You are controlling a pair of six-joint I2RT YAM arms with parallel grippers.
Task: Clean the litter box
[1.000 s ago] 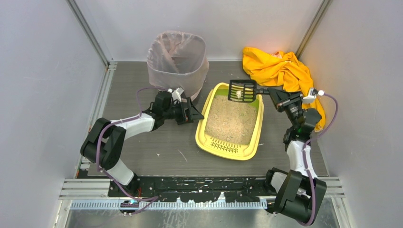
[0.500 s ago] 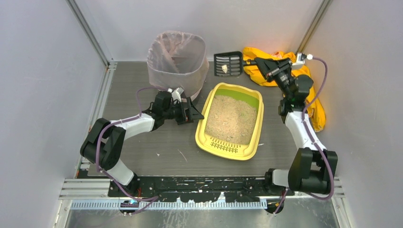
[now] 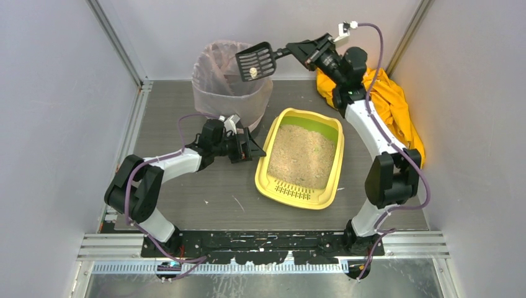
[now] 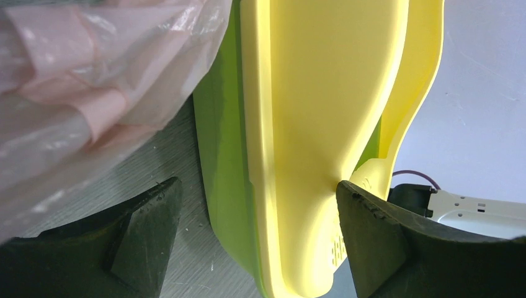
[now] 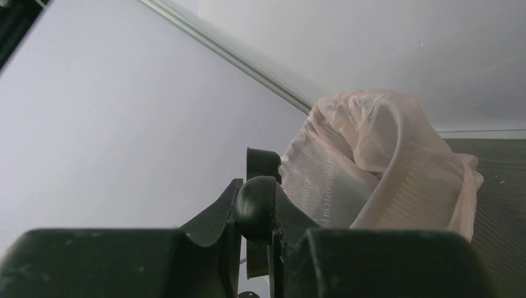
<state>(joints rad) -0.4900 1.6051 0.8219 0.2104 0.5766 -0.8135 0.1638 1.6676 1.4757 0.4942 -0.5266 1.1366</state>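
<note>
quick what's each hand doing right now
Left hand: open, straddling the litter box rim.
Right hand: closed on the scoop handle.

Litter box is smooth glossy plastic; bag probably thin crinkled film.

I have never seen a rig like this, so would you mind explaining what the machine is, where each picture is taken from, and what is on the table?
These are two robot arms bolted at a table's near edge. The wide picture looks down from above and behind them. The other two come from cameras on the wrists. On the table sit a yellow litter box of sand, a bag-lined bin and a crumpled yellow cloth. The right gripper is shut on a black slotted scoop, which carries a pale clump over the bin. The left gripper is open, its fingers either side of the litter box's wall.
</note>
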